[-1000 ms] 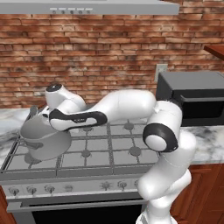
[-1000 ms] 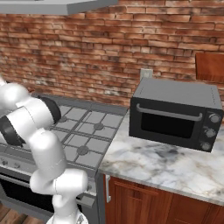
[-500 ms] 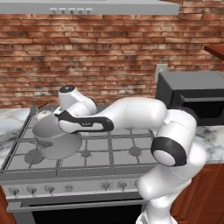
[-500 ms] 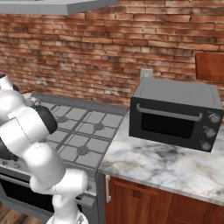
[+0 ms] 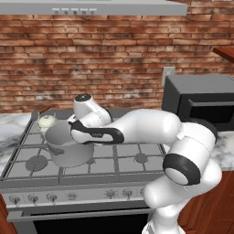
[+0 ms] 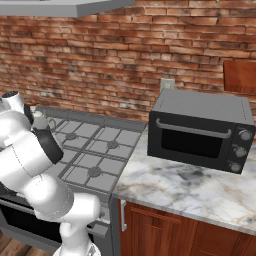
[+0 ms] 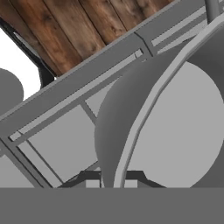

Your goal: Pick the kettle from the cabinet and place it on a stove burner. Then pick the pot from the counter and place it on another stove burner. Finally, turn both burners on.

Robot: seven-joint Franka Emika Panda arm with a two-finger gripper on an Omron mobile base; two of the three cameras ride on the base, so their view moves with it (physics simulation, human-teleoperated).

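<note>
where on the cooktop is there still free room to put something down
The right-hand burners beside the counter are bare, and so is the front-left burner. The back-left corner is crowded: the kettle sits there, with the pot just in front of it under the arm.

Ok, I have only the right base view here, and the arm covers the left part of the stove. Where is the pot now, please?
Observer: In the left base view the pot is over the left half of the cooktop, just right of the front-left burner.
Operator: Is the pincer holding it?
Observer: Yes. In the hand view the pincer is shut on the pot's rim, one tip on each side of the wall.
Operator: And the kettle?
Observer: The kettle sits at the rear-left corner of the cooktop, just behind the pot.
</note>
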